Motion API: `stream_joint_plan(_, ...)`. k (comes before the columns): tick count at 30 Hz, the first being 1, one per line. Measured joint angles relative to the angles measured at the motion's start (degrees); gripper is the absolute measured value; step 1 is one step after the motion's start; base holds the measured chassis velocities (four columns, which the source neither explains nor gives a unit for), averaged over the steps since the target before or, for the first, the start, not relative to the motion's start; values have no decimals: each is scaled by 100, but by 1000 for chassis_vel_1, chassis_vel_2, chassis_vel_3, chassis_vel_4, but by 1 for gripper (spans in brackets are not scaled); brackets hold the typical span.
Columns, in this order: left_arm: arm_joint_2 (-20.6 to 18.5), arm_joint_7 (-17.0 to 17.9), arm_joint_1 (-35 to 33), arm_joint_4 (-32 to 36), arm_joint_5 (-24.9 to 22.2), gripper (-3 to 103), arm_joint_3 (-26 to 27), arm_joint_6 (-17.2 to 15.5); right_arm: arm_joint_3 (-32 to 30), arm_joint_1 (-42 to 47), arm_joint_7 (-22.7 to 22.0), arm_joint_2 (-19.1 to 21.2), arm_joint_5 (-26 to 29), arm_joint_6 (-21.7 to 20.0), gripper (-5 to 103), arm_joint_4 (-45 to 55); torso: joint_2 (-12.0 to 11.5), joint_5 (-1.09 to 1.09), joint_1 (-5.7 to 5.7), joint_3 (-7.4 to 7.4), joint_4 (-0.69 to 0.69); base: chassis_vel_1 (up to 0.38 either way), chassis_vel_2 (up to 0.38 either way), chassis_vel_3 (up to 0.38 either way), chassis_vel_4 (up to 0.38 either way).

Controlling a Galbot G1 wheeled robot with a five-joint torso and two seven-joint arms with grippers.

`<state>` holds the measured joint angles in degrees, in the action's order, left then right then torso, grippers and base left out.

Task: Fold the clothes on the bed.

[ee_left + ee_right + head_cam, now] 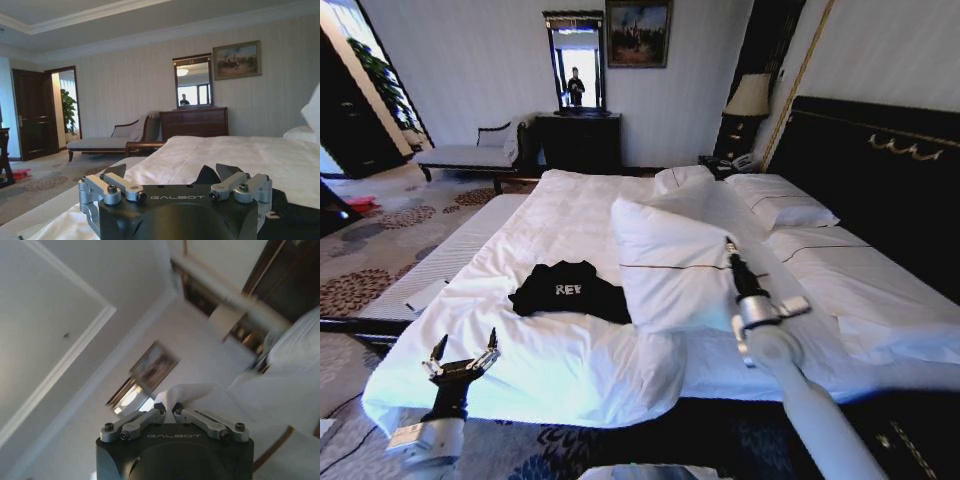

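Note:
The clothes, a black T-shirt (568,288) with white lettering, lie crumpled on the white duvet of the bed (570,205) near its foot. My left gripper (463,352) hovers open at the foot edge, short of the shirt; in the left wrist view its fingers (117,173) stand wide apart with black cloth (295,215) just beyond them. My right gripper (728,243) reaches over the bed to the corner of a large white pillow (670,265) beside the shirt. In the right wrist view the right gripper (168,407) is shut with white pillow cloth (192,390) pinched at its tips.
More white pillows (785,205) lie against the dark headboard (870,170). A dark dresser (580,140) with a mirror and a pale chaise bench (470,155) stand by the far wall. A lamp (750,97) sits on the nightstand. Patterned carpet (380,250) lies left of the bed.

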<state>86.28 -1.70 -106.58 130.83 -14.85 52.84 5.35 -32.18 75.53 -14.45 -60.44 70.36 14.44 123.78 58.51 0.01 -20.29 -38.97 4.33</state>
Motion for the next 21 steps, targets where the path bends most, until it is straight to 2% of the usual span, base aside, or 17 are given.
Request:
stream_joint_plan(2, -19, 2, 22, -3, -7, 100, -46, -1, -211, 249, -13, -88, -162, 68, 1, 105, 0, 0, 0, 0, 1, 0, 0, 0, 0)
stream_joint_plan(5, -78, 11, 124, -23, -21, 100, -186, -22, -866, 857, -164, -617, -513, 203, 1, 535, 0, -1, 0, 0, -1, 0, 0, 0, 0)
stream_joint_plan(6, -78, 11, 124, -23, -21, 100, -186, -22, -866, 857, -164, -617, -513, 203, 1, 535, 0, -1, 0, 0, -1, 0, 0, 0, 0)
stream_joint_plan(9, -163, 16, 261, -119, -66, 100, -308, -39, -1441, 1287, -397, -1246, -938, 294, 1, 871, 0, -2, 0, 0, 0, 0, 0, 0, 0)
stream_joint_plan(12, -192, 18, 306, -158, -93, 100, -334, -40, -1581, 1409, -489, -1382, -1038, 321, 1, 947, 0, -2, 0, 0, 0, 0, 0, 0, 0)
stream_joint_plan(14, -288, 22, 472, -299, -193, 100, -403, -44, -1981, 1766, -831, -1718, -1183, 371, 1, 1243, 0, -1, 0, 0, -1, 0, 0, 0, 0)
stream_joint_plan(15, -288, 22, 472, -299, -193, 100, -403, -44, -1981, 1766, -831, -1718, -1183, 371, 1, 1243, 0, -1, 0, 0, -1, 0, 0, 0, 0)
stream_joint_plan(18, -397, 35, 717, -495, -304, 100, -500, -52, -2373, 2144, -1272, -2041, -1544, 456, 1, 1546, 0, -1, 0, 0, 1, 0, 0, 0, 0)
stream_joint_plan(21, -449, 39, 832, -589, -349, 100, -559, -60, -2555, 2292, -1501, -2206, -1795, 498, 1, 1695, 0, -2, 0, 0, 0, 0, 0, 0, 0)
